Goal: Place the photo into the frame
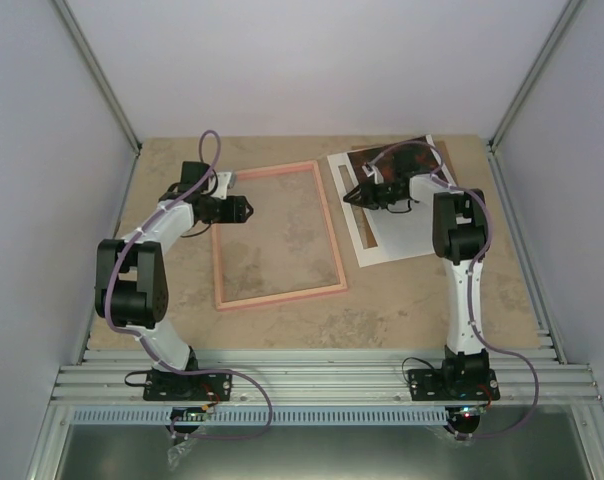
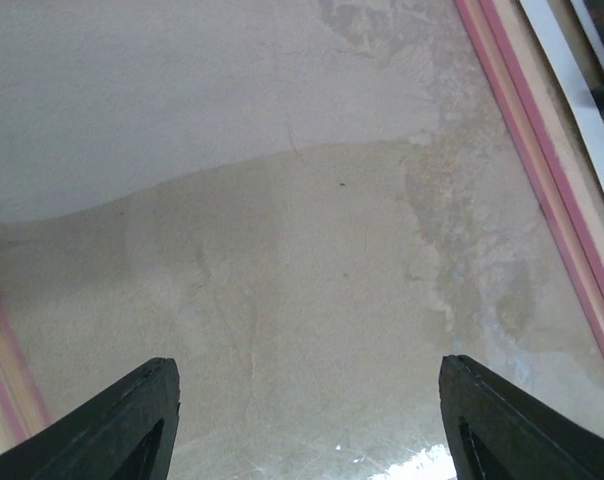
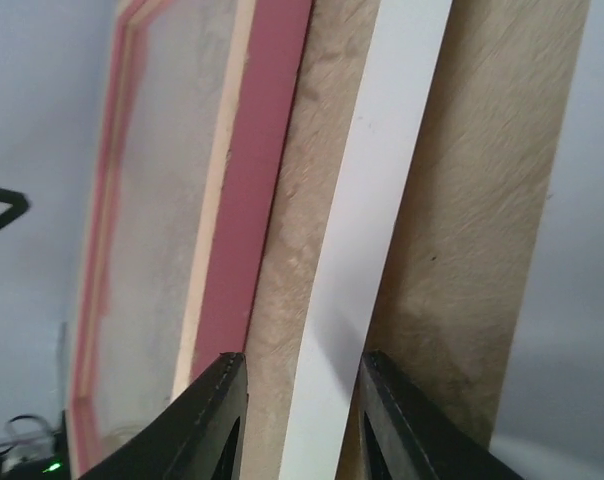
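Note:
The pink frame [image 1: 282,297] lies flat in the middle of the table, with bare tabletop showing through it. To its right lies the photo [image 1: 402,240], mostly white from above, with dark red print at its far end. My right gripper [image 1: 354,193] hovers low over the photo's left edge. In the right wrist view its jaws [image 3: 302,357] straddle the photo's white strip [image 3: 382,170], narrowed but with a gap on the frame side [image 3: 257,180]. My left gripper [image 1: 248,210] hangs over the frame's left part, open and empty [image 2: 309,365], with the frame's rail [image 2: 552,170] to its right.
A brown board edge [image 1: 444,158] shows under the photo's far right corner. Grey walls close in the table on the left, back and right. An aluminium rail [image 1: 322,380] runs along the near edge by the arm bases.

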Robot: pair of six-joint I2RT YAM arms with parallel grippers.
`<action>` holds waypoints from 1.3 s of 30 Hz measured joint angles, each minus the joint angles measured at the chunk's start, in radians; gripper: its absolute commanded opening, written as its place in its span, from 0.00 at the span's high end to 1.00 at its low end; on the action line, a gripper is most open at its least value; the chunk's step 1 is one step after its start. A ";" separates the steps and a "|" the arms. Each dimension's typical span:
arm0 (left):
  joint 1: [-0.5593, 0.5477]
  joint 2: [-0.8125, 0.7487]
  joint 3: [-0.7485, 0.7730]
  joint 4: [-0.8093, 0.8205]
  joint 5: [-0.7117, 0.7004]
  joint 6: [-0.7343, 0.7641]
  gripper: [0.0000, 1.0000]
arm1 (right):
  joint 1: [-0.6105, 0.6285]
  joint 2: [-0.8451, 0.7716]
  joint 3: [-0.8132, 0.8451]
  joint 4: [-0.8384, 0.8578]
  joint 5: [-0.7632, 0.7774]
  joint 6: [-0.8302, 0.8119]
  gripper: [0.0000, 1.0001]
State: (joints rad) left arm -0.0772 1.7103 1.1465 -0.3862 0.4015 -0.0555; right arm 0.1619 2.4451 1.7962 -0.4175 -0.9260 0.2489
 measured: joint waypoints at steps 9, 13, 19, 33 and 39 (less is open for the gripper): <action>-0.049 0.050 0.040 0.004 0.037 0.011 0.29 | -0.026 0.033 -0.027 0.061 -0.197 0.096 0.76; -0.077 0.079 0.065 0.004 0.043 0.011 0.30 | -0.030 0.042 -0.026 0.083 -0.245 0.131 0.80; -0.100 0.105 0.083 0.012 0.045 0.006 0.30 | -0.030 0.056 -0.026 0.132 -0.334 0.195 0.81; -0.099 0.113 0.087 0.019 0.041 0.002 0.30 | -0.007 0.081 -0.011 0.179 -0.384 0.260 0.70; -0.099 0.114 0.089 0.018 0.033 0.003 0.30 | 0.013 0.092 0.028 0.127 -0.332 0.233 0.68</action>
State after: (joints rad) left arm -0.1761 1.8240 1.2358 -0.3679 0.4343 -0.0528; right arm 0.1745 2.5370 1.8244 -0.2909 -1.2575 0.4824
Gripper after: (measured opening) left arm 0.705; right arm 0.316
